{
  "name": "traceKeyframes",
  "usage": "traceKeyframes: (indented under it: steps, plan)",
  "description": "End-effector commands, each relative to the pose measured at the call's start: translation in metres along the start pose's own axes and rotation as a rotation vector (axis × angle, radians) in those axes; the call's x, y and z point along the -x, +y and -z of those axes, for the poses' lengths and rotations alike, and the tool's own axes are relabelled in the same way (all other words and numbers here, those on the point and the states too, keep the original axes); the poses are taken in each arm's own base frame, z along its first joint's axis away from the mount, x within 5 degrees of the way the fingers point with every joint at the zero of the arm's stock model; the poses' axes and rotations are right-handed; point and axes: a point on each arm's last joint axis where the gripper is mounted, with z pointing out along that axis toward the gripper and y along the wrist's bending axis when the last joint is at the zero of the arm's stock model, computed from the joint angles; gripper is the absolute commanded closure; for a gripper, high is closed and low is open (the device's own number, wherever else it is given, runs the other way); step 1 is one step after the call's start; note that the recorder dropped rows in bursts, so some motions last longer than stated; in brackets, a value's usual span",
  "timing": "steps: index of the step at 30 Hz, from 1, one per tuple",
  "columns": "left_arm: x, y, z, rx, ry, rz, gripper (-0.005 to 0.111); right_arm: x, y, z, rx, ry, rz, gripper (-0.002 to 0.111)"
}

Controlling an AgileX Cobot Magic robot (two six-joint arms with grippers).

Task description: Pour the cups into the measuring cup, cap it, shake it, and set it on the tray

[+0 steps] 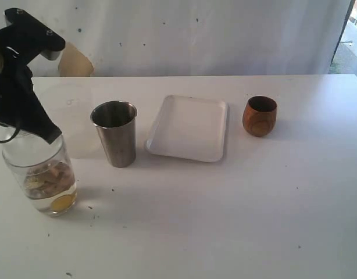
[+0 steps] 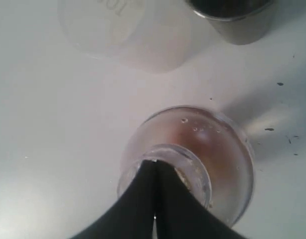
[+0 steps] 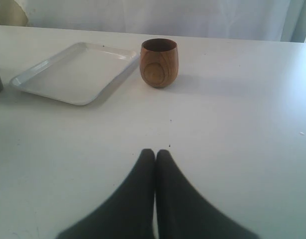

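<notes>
The white table (image 1: 225,221) carries everything. Near its middle lies the tray (image 1: 190,127), flat and bare. At the left edge of the exterior view stands a clear glass (image 1: 42,174), upright, with brownish bits and something yellow at its base. The steel tumbler (image 1: 115,133) stands between the glass and the tray, just beside the tray's left rim. The wooden cup (image 1: 260,116) sits on the tray's right, a little apart from it.

The left gripper (image 1: 50,136) hangs directly over the glass's mouth, jaws clenched together on nothing. In the left wrist view its tips lie within the rim's outline, though whether they touch the glass is hard to tell. The frosted measuring cup (image 2: 128,35) shows faintly beyond.

The right gripper (image 3: 155,154) is likewise pressed closed and empty, low over bare table, well apart from the wooden cup ahead of it.
</notes>
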Motion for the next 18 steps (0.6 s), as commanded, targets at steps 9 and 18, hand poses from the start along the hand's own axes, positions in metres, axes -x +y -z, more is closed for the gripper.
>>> traceKeyframes:
  steps: [9,18]
  plan:
    - [-0.008,0.006,0.031,-0.021,-0.143,0.078,0.107,-0.001,0.000,0.000,-0.004,-0.002,-0.004,0.108]
    - [-0.008,0.009,0.032,0.008,-0.152,0.097,0.107,-0.001,0.000,0.000,-0.004,-0.002,-0.004,0.108]
